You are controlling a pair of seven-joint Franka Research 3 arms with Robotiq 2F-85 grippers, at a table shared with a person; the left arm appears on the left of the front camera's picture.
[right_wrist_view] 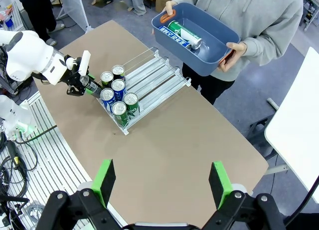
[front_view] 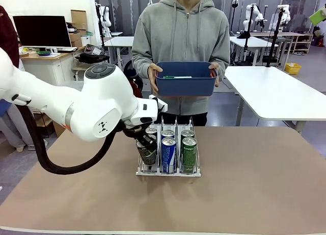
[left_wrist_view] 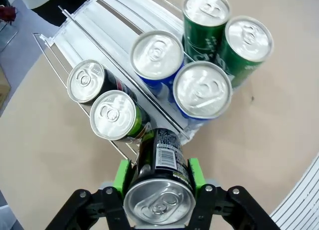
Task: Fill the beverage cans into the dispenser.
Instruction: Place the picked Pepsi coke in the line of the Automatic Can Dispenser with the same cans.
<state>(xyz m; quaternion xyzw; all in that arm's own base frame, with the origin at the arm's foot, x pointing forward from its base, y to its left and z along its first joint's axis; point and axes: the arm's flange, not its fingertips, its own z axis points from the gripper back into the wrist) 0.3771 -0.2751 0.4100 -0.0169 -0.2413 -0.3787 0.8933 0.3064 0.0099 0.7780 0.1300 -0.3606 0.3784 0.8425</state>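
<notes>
Left gripper clamps a black can, tilted, its base aimed at the dispenser front end, in line with the lane holding two dark cans. Right gripper gapes empty, well apart from the dispenser. The left arm is nearer.

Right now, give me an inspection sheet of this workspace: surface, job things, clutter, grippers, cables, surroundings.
Surface: brown table.
Job's things: dispenser holds six upright cans, two per lane; black can tilted at an outer lane's near end; more cans lie in the blue tub a person holds.
Clutter: nothing seen.
Grippers: left gripper shut on the black can; right gripper open above the table.
Cables: black hose sags over the table.
Surroundings: white tables, monitor.
</notes>
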